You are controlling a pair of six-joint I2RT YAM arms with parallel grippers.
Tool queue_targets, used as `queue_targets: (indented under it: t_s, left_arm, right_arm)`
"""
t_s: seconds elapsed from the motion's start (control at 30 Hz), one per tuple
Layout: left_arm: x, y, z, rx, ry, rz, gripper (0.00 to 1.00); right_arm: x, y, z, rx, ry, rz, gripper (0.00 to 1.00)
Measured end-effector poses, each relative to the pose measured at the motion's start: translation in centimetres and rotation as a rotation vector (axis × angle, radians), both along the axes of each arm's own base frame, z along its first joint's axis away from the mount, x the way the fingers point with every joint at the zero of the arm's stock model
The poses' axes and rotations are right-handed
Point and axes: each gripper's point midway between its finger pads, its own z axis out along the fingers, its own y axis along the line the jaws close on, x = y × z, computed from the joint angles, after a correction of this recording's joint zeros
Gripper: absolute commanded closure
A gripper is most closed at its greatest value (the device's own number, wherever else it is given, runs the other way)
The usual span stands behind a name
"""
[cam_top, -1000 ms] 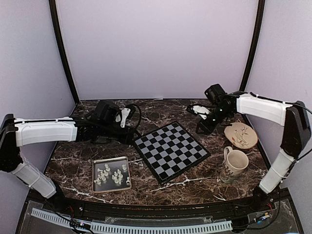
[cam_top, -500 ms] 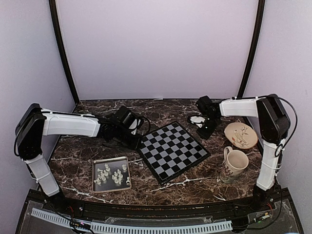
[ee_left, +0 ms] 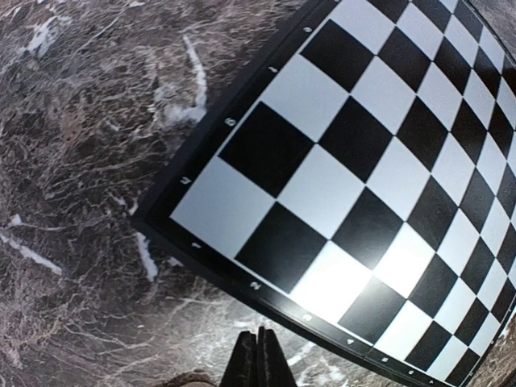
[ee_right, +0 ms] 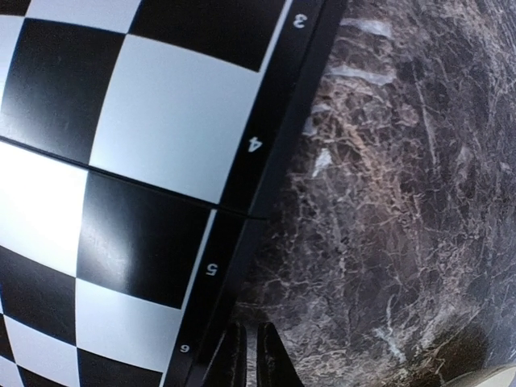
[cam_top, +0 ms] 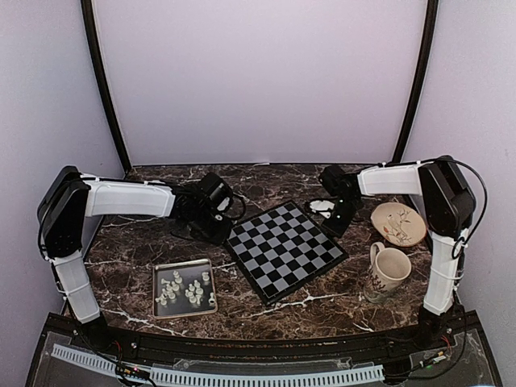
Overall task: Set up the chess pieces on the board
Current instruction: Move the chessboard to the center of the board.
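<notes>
Left wrist, fingers (ee_left: 246,364) closed, near board (ee_left: 347,153)

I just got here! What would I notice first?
The black-and-grey board sits bare mid-table, turned like a diamond. The left gripper hovers by its left corner, the right gripper by its far right edge. The tiny pale chess pieces crowd a metal tray near the front, left of the board.

I read white numerals 3, 4, 5 and 6 along the dark border of the board (ee_right: 161,105); the border marks in my left wrist view are unclear.
</notes>
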Motion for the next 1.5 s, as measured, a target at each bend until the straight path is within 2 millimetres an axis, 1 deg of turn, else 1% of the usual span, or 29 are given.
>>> queue_targets:
  t_s: [0.17,0.37,0.53,0.63,0.7,0.83,0.97,1.13,1.2,1.27,1.33,1.4,1.43,1.5]
  left_arm:
    - [0.4,1.6,-0.9,0.036,0.027,0.033,1.0]
    - [0.6,1.6,-2.9,0.071,0.076,0.029,1.0]
    - [1.5,1.1,-2.8,0.073,0.074,0.017,1.0]
    - [1.6,0.8,-2.6,0.064,0.076,0.008,1.0]
    - [1.5,0.3,-2.4,0.054,0.075,-0.004,1.0]
    - [0.5,-1.2,-2.3,0.033,0.087,-0.05,1.0]
    - [-0.6,-2.3,-2.3,0.025,0.097,-0.084,1.0]
    - [-0.8,-2.5,-2.3,0.027,0.097,-0.092,1.0]
    - [-0.7,-2.2,-2.1,0.041,0.088,-0.086,1.0]
    - [-0.6,-1.6,-1.5,0.061,0.069,-0.079,1.0]
    - [-0.1,-0.7,-0.1,0.074,0.038,-0.062,1.0]
    - [0.2,0.0,1.3,0.071,0.016,-0.051,1.0]
    - [0.7,0.7,2.1,0.07,0.002,-0.037,1.0]
    - [1.7,2.2,2.7,0.072,-0.009,-0.005,1.0]
  right_arm:
    - [-0.8,0.3,-0.2,-0.006,0.01,0.024,0.93]
    - [-2.5,0.9,-0.3,-0.016,0.023,0.065,0.94]
    - [-4.3,0.9,-0.4,-0.03,0.039,0.107,0.95]
    - [-6.0,1.2,-0.5,-0.047,0.062,0.149,0.96]
    - [-7.6,1.5,-0.5,-0.061,0.083,0.19,0.96]
    - [-10.3,2.7,-0.5,-0.068,0.118,0.271,0.96]
    - [-11.6,3.2,-0.5,-0.063,0.15,0.309,0.96]
    - [-11.9,2.9,-0.5,-0.068,0.161,0.318,0.96]
    - [-11.9,2.7,-0.3,-0.069,0.162,0.32,0.95]
    - [-11.8,2.5,0.2,-0.064,0.157,0.317,0.92]
    - [-11.7,2.4,1.2,-0.046,0.142,0.312,0.91]
    - [-11.3,2.3,2.6,-0.015,0.115,0.302,0.87]
    - [-11.1,2.3,3.5,0.006,0.101,0.296,0.84]
    - [-10.4,2.4,5.2,0.054,0.065,0.282,0.75]
